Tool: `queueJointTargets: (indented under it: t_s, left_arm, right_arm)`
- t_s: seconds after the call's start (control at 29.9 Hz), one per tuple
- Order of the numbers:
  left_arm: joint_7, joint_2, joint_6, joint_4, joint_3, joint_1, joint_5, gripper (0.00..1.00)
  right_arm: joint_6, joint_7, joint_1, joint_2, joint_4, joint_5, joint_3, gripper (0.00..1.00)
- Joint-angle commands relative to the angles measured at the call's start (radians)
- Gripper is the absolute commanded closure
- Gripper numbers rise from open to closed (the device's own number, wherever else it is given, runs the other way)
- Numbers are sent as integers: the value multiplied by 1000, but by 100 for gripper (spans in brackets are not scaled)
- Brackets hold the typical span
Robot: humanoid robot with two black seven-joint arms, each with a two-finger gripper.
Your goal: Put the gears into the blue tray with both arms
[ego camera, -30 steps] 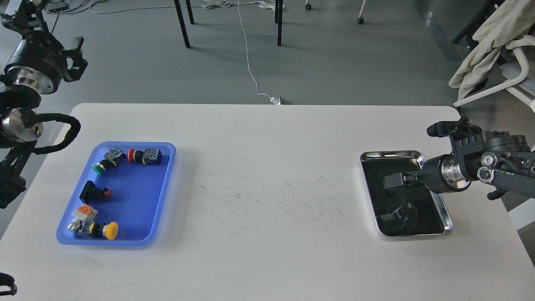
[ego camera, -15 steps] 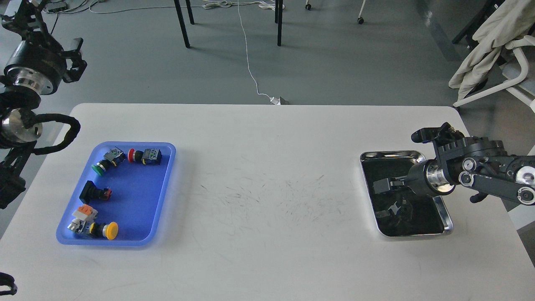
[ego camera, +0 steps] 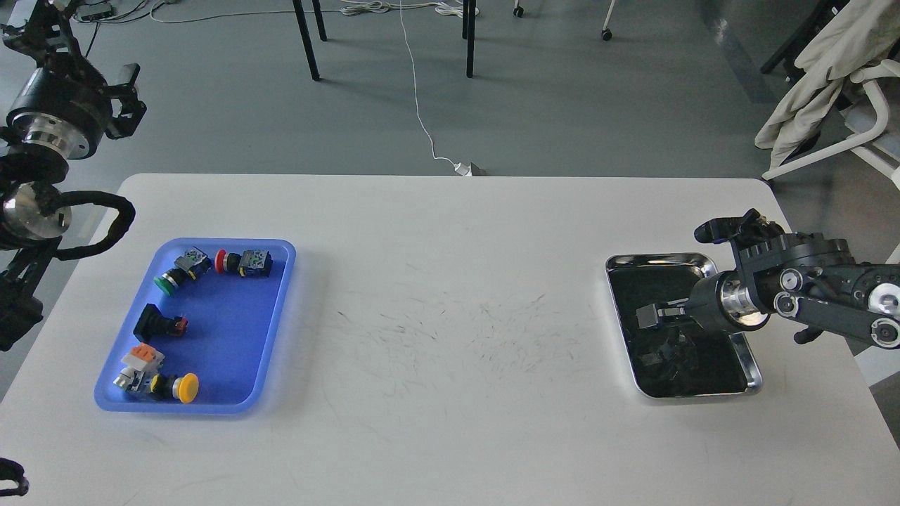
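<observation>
The blue tray [ego camera: 271, 330] lies on the white table at the left and holds several coloured push-button switches. No gears can be made out; the dark inside of the steel tray [ego camera: 661, 261] at the right shows only reflections. My right gripper [ego camera: 650, 316] reaches in from the right and hovers low over the middle of the steel tray. Its fingers are dark against the tray, so their state is unclear. My left gripper [ego camera: 31, 28] is raised at the top left corner, off the table and partly cut off by the view's edge.
In the blue tray are a green button [ego camera: 167, 282], a red one [ego camera: 221, 261], a black switch block [ego camera: 156, 322] and a yellow button [ego camera: 186, 387]. Chair legs, cables and a cloth-draped frame stand beyond the table's far edge.
My right arm dropped lower and its wrist turned. The gripper barely shifted sideways over the steel tray and came slightly lower. The left arm barely moved.
</observation>
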Motion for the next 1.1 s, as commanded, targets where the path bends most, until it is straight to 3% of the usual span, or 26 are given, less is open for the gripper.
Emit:
queueJointTargets:
  t_s: [0.0,0.17,0.3,0.4,0.9,1.07]
  left_arm:
    - [1,0,0,1,0,1,0,2]
    - [0,0,0,1,0,0,0,2]
    - [0,0,0,3,0,0,0,2]
    - [1,0,0,3,0,0,0,2]
    - [0,0,0,4,-2,-2,2,2]
    - [0,1,0,4,-2,-11,2,2]
  right_arm:
    - [1,0,-2,1,0,-6,0,49]
    - [1,1,-2,0,0,-8,0,62]
    - [3,5,0,0,0,-8,0,85]
    - [4,20,6,1,0,-6,2,94]
    - [0,34,222,-20,104,26,34,97]
    - [-11,37,263,48,110,91,35,98]
